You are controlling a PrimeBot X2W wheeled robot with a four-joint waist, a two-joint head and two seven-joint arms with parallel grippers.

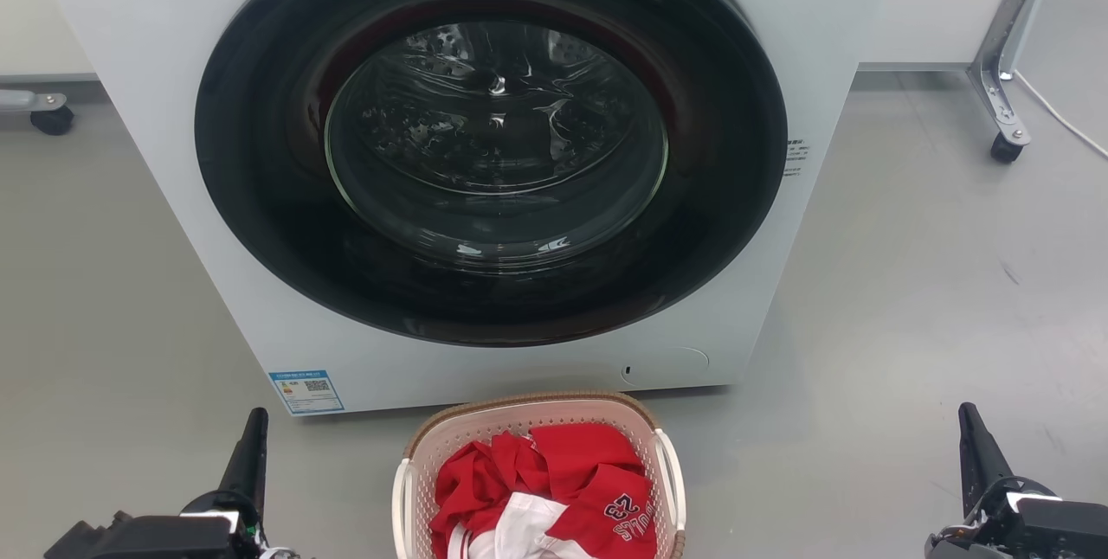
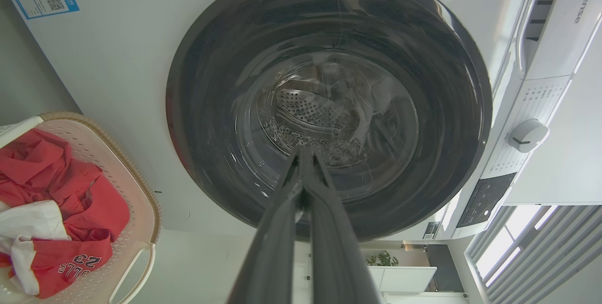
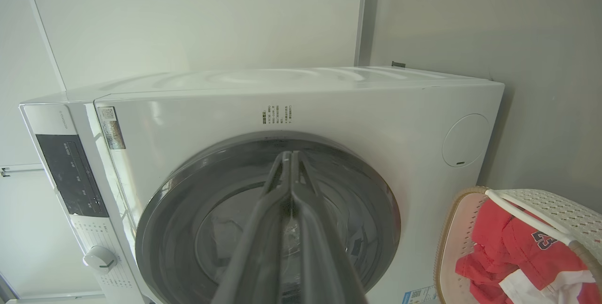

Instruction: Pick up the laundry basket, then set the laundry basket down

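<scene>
Left gripper (image 1: pixel 255 429) pinched closed, empty, lower left — right gripper (image 1: pixel 971 425) likewise, lower right; laundry basket (image 1: pixel 530 404) sits bottom centre between them, long axis across-frame, nearer the left.

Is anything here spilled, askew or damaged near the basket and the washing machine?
Nothing stands out. The laundry basket stands upright on the floor before the washing machine, with the red and white clothes lying inside it.
</scene>
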